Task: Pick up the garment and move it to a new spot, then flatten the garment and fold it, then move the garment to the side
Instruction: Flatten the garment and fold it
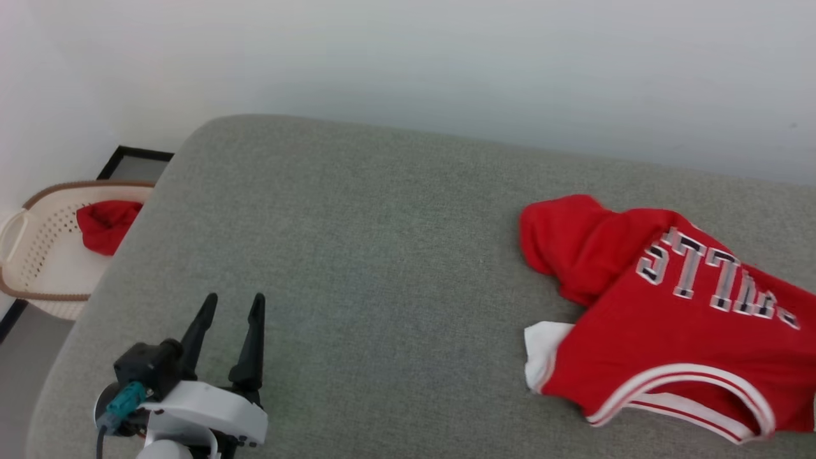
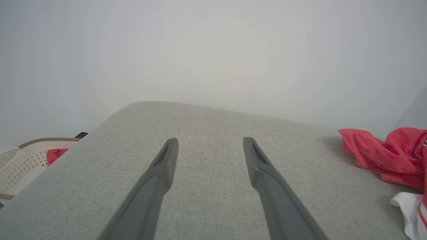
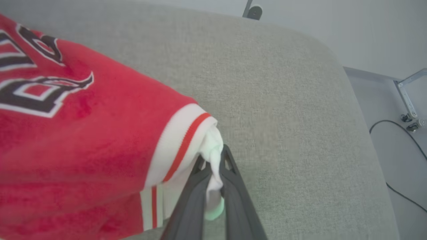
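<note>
The garment [image 1: 669,319], a red jersey with black white-outlined letters and striped trim, lies rumpled on the right of the grey cushion [image 1: 382,268]. Its white lining pokes out at the lower left. In the right wrist view my right gripper [image 3: 215,161] is shut on the garment's [image 3: 83,133] white trimmed edge, cloth bunched between the fingers. My left gripper [image 1: 233,299] stands open over the cushion's front left, far from the jersey. In the left wrist view its fingers [image 2: 166,160] are spread above bare fabric, with the garment [image 2: 383,156] at the far right.
A cream laundry basket [image 1: 44,255] holding a small plain red cloth [image 1: 105,223] sits on the floor left of the cushion. A pale wall runs behind. In the right wrist view a black cable [image 3: 400,140] and metal bracket [image 3: 408,96] lie on the floor past the cushion's edge.
</note>
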Robot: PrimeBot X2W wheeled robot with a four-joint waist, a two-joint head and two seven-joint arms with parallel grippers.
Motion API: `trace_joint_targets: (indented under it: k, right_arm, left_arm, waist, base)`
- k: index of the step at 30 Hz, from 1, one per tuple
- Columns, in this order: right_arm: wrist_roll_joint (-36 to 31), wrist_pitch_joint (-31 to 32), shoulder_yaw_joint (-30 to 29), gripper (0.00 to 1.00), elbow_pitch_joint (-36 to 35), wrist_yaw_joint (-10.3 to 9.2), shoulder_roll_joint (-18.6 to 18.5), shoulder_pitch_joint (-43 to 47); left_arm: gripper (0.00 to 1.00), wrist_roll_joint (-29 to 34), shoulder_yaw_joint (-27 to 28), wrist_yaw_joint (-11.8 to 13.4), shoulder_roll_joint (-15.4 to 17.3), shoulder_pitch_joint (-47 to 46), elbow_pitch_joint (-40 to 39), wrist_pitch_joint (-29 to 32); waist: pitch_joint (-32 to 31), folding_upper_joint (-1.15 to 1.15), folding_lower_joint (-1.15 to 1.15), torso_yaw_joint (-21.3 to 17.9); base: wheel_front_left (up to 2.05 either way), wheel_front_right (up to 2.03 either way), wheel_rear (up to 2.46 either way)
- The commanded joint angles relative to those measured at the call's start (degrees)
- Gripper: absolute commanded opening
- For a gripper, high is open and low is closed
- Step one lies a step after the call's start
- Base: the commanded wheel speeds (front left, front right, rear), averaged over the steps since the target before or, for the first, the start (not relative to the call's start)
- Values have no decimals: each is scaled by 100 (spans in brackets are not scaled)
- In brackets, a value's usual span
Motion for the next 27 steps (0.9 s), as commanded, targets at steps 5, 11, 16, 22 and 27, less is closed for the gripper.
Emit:
trace_joint_targets:
  k: [5,11,16,22,27]
  right_arm:
    - [-206,-302,-378,0,779,-2,-88,-197]
    - [-367,-633,-451,95,1603,-3,-108,-495]
    - [-309,-856,-262,100,1941,-3,-154,-724]
    - [-197,-947,8,100,1861,-3,-155,-752]
    - [-95,-1005,232,100,1321,-3,-35,-587]
  left_arm:
    - [100,-69,-77,-20,36,-116,35,3]
    - [100,-120,-197,-23,90,-204,113,3]
    - [100,-183,-309,-24,156,-185,157,3]
    - [100,-308,-473,-24,291,-119,112,40]
    - [100,-448,-615,-20,451,-109,-118,210]
  waist:
    - [93,0,0,68]
    - [121,0,0,59]
    - [-2,0,0,-40]
    - [-243,0,0,-226]
    - [-426,0,0,-427]
  base:
    - [0,0,0]
    - [0,0,0]
    - [0,0,0]
    - [0,0,0]
    - [0,0,0]
